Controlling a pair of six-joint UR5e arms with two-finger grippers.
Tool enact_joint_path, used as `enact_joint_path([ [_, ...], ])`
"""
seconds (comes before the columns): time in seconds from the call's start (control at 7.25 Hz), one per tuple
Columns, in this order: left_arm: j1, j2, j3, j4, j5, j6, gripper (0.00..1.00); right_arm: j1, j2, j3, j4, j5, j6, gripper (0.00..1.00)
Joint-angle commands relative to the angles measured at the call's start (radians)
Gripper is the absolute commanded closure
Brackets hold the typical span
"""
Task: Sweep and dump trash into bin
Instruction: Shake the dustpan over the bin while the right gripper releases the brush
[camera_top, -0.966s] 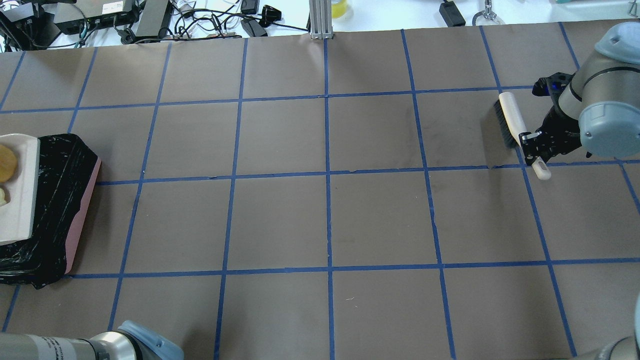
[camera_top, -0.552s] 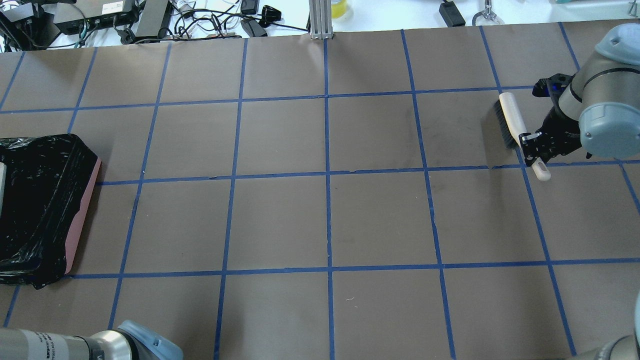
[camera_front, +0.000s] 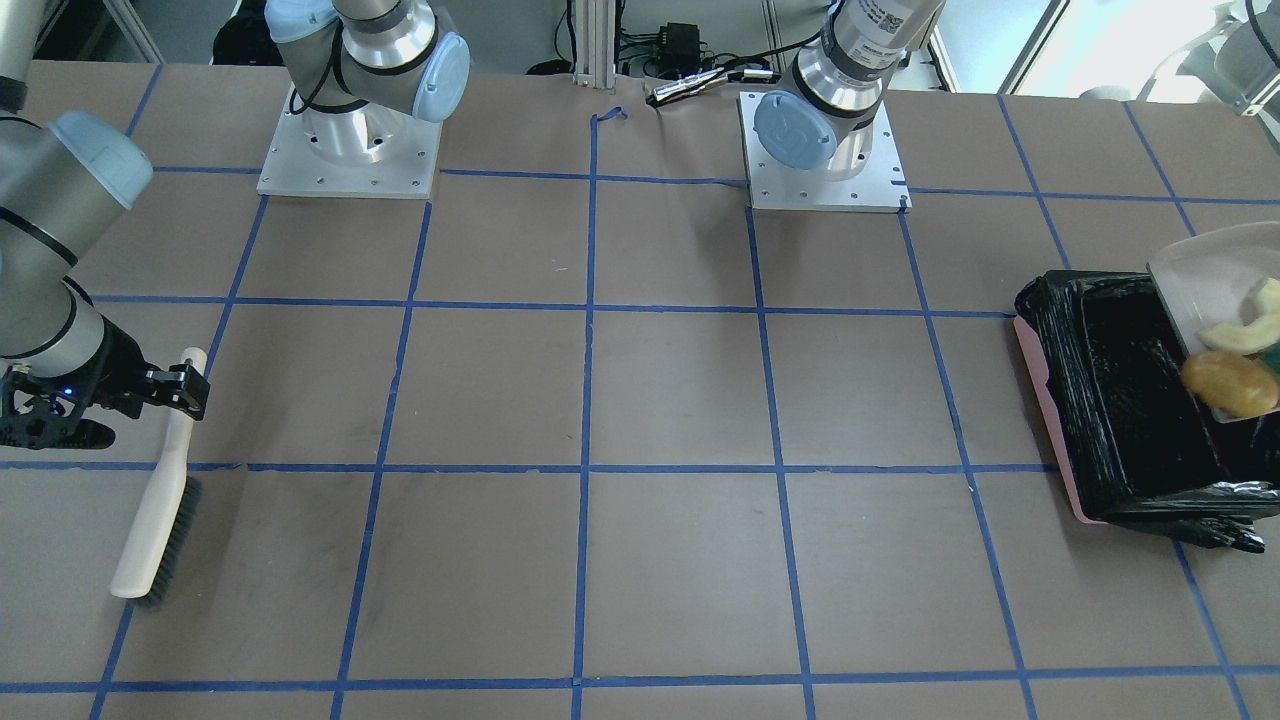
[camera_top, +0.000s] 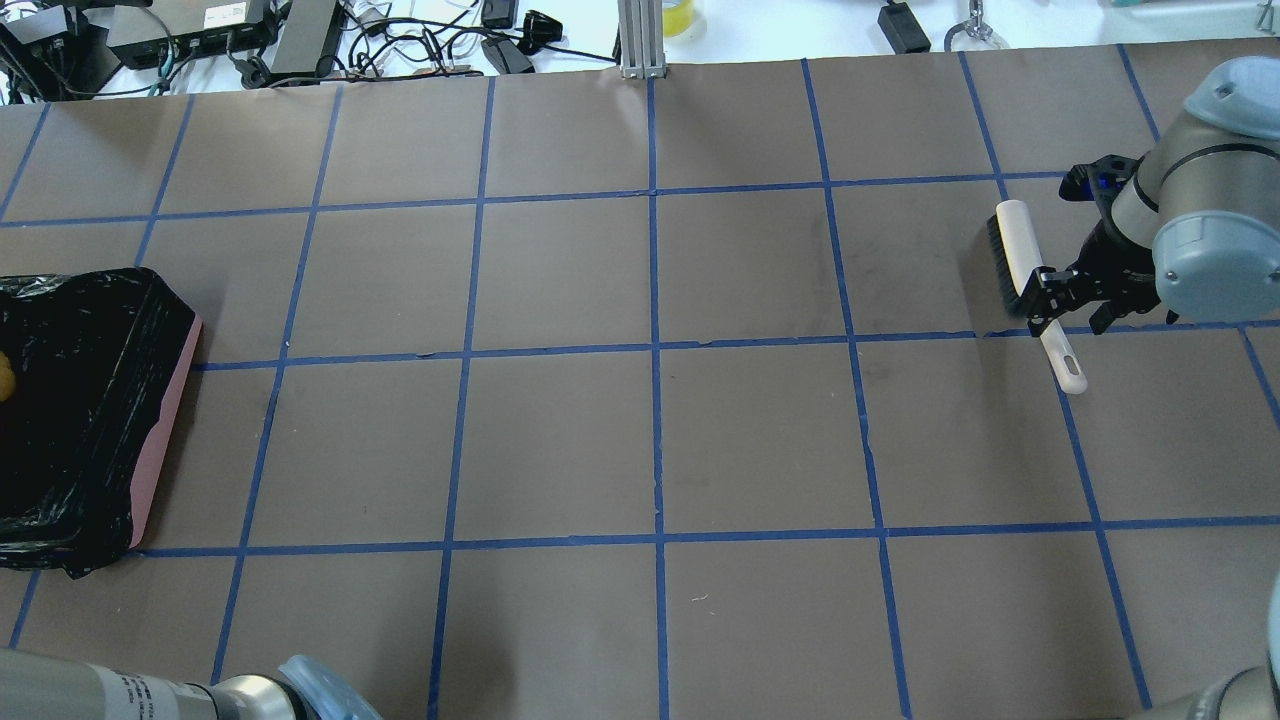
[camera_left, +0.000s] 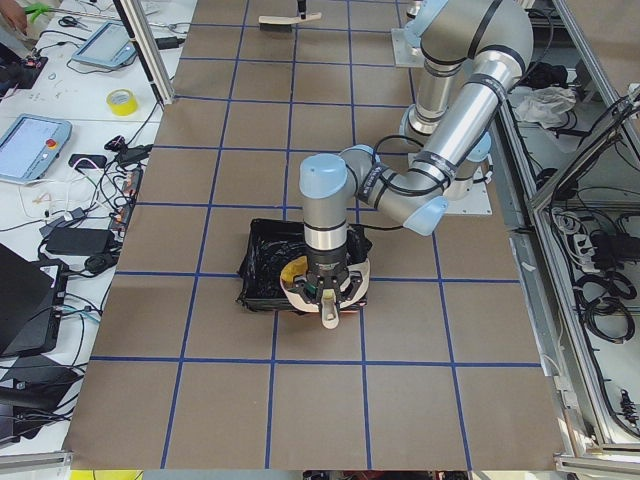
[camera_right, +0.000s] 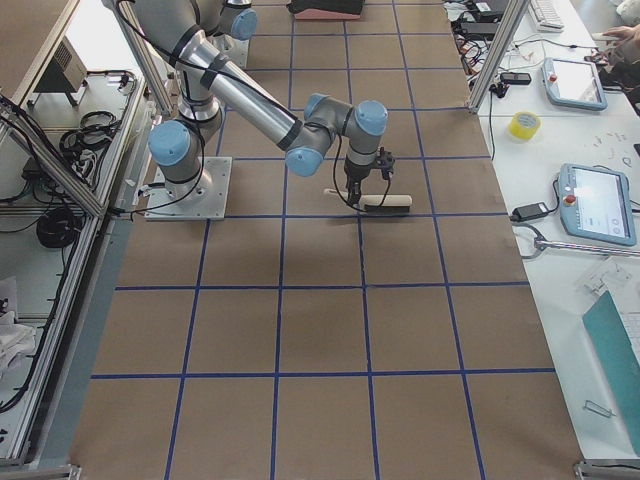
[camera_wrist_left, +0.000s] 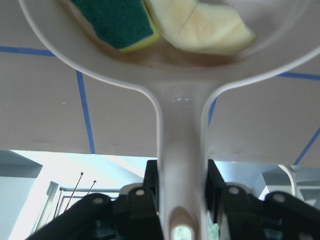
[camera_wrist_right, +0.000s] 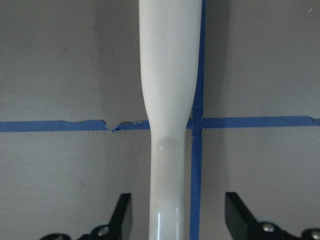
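Dustpan (camera_front: 1190, 265) of pale grey plastic hangs over the far end of the bin (camera_front: 1048, 410), a pink box lined with a crinkly black bag that stands at the worktop (camera_front: 680, 400) edge on the robot's left. Three pieces lie in the scoop. The tan lump (camera_front: 1230, 383) sits at the scoop's lower lip, above the bag's dark hollow. The pale yellow crescent (camera_front: 1243, 335) is just behind it, and the green-and-yellow sponge wedge (camera_wrist_left: 115, 20) lies beside the crescent, the two touching in the wrist view. The left hand (camera_wrist_left: 182, 185) is clamped tight on the dustpan's handle, a finger pressed to each side.

Well apart, at the worktop's other end, the brush (camera_top: 1015, 255) lies with its bristles down on the brown paper. The right hand (camera_top: 1062, 300) stands over the white handle with its fingers (camera_wrist_right: 122, 215) spread wide. The handle runs between them with a clear gap on either side, so nothing is gripped.
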Motion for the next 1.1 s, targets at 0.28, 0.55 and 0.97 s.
enact_joint_path([
  [0.28, -0.224, 0.009, -0.045, 0.118, 0.314, 0.059, 1.0, 0.005, -0.027, -0.042, -0.001, -0.012, -0.022, 0.0],
  [0.55, -0.293, -0.021, -0.059, 0.365, 0.373, 0.199, 1.0, 0.065, -0.091, -0.149, 0.216, 0.014, 0.027, 0.0],
  [0.97, -0.349, -0.044, -0.151, 0.743, 0.38, 0.337, 1.0, 0.33, -0.102, -0.449, 0.577, 0.009, 0.373, 0.0],
])
